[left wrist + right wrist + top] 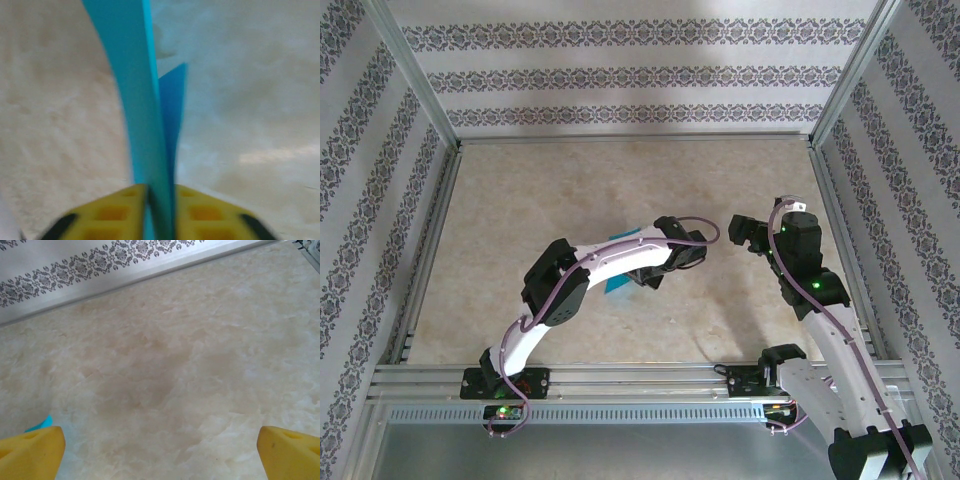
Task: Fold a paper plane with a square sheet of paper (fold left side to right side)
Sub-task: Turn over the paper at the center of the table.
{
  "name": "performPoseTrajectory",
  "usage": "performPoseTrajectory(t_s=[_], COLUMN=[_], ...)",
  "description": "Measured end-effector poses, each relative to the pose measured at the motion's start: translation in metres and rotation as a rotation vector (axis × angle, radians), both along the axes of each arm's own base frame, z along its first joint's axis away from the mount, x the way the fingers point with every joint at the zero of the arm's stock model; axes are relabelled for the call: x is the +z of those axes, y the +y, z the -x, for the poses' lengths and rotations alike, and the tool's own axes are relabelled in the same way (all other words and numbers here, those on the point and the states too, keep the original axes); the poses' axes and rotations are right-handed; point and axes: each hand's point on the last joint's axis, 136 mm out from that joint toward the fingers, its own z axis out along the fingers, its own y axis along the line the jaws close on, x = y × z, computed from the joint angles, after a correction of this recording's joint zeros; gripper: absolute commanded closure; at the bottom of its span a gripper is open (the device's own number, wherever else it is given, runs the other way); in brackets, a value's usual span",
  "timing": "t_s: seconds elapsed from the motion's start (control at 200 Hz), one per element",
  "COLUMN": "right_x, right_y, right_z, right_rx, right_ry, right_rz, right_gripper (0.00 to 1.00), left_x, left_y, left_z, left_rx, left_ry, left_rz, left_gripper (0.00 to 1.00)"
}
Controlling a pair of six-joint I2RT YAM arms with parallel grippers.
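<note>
The square sheet of paper (140, 100) is teal-blue and folded over, and its layers stand on edge between my left gripper's yellow fingers (115, 210). The left gripper (161, 195) is slightly open, with a thin dark gap between the left finger and the paper. From above, the left gripper (645, 278) sits mid-table with the paper (617, 287) poking out beneath the arm. My right gripper (738, 232) hovers to its right, wide open and holding nothing (161, 450). A teal paper corner (42, 424) peeks out beside the right gripper's left finger (35, 452).
The beige marbled table (520, 200) is framed by an aluminium rail (630, 141) at the back and patterned walls (620, 80) on three sides. The arm bases (505, 385) stand on the near rail.
</note>
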Motion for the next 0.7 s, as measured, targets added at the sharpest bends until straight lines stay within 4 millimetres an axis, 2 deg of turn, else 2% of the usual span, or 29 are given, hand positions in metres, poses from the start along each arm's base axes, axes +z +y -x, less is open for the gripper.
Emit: performPoseTrajectory(t_s=[0.1, 0.19, 0.28, 0.44, 0.515, 0.575, 0.7], right_x=[0.000, 0.000, -0.001, -0.009, -0.018, -0.026, -0.043], right_y=[0.001, 0.003, 0.005, 0.011, 0.021, 0.033, 0.060], right_z=[0.000, 0.001, 0.001, -0.002, -0.006, -0.009, -0.014], right_rx=[0.006, 0.015, 0.025, 0.054, 0.092, 0.138, 0.232], right_ry=[0.002, 0.003, 0.005, 0.045, 0.087, 0.129, 0.222], right_rz=[-0.004, -0.008, -0.016, -0.082, -0.138, -0.192, -0.332], right_gripper=[0.02, 0.02, 0.01, 0.02, 0.02, 0.08, 0.24], left_x=[-0.008, -0.011, -0.012, 0.006, 0.025, 0.040, 0.063], left_y=[-0.018, -0.031, -0.041, -0.047, -0.045, -0.038, -0.005], left_z=[0.005, 0.007, 0.008, 0.007, 0.001, -0.007, -0.029], left_rx=[0.018, 0.026, 0.038, 0.069, 0.088, 0.119, 0.222], left_ry=[0.046, 0.076, 0.101, 0.107, 0.074, 0.038, -0.074], left_rz=[0.098, 0.175, 0.263, 0.484, 0.625, 0.748, 0.961], left_gripper=[0.62, 0.50, 0.43, 0.35, 0.34, 0.34, 0.35])
